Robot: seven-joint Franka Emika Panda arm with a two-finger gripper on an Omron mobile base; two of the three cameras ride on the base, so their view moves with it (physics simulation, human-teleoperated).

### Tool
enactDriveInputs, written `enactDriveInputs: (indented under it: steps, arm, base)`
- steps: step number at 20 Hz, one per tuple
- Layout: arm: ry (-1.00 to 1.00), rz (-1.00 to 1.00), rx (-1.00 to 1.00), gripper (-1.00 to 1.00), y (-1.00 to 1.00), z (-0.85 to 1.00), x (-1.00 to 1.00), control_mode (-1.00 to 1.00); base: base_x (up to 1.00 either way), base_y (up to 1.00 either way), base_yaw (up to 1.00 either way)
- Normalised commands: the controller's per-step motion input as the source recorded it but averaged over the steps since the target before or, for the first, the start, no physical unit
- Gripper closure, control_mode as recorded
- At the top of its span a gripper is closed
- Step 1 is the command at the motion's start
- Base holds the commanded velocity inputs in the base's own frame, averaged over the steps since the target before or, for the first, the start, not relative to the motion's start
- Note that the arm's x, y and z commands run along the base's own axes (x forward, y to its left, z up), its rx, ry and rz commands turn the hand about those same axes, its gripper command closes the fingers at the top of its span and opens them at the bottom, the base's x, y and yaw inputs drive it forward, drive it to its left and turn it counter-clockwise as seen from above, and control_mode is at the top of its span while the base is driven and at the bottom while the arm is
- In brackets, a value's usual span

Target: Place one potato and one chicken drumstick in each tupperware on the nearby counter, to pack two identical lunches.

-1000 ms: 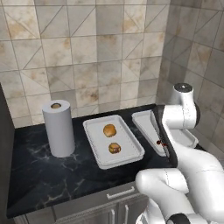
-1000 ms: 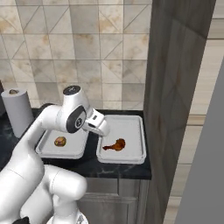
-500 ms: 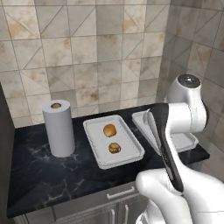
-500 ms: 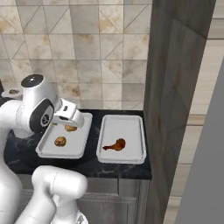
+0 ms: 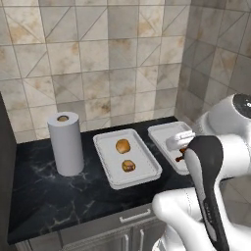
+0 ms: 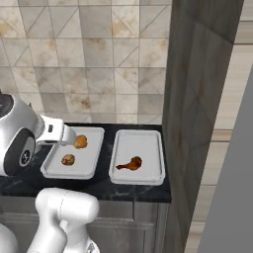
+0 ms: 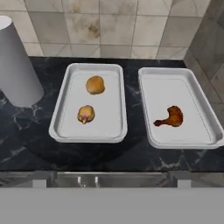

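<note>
On the counter point(image 7: 131, 157), two potatoes point(image 7: 95, 85) share the nine-o'clock tray point(image 7: 65, 100), a drumstick point(image 7: 170, 117) lies in the three-o'clock tray point(image 7: 210, 127), and the end effector is spread, empty.

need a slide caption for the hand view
Two white trays on dark counter: left tray holds two potatoes, right tray one drumstick; paper towel roll at left.
</note>
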Motion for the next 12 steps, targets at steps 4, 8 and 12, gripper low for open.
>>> enactDriveInputs:
  steps: [4, 8, 12]
  arm:
    - [-0.5, 0.0, 0.0, -1.0, -0.14, 0.0, -0.65, -1.0]
    - [-0.23, 0.0, 0.0, -1.0, -0.06, 0.0, -0.31, 1.0]
    - [0.0, 0.0, 0.0, -1.0, 0.0, 0.0, 0.0, 1.0]
  base:
    - [0.0, 0.0, 0.0]
    - [-0.38, 0.0, 0.0]
    - [-0.94, 0.0, 0.0]
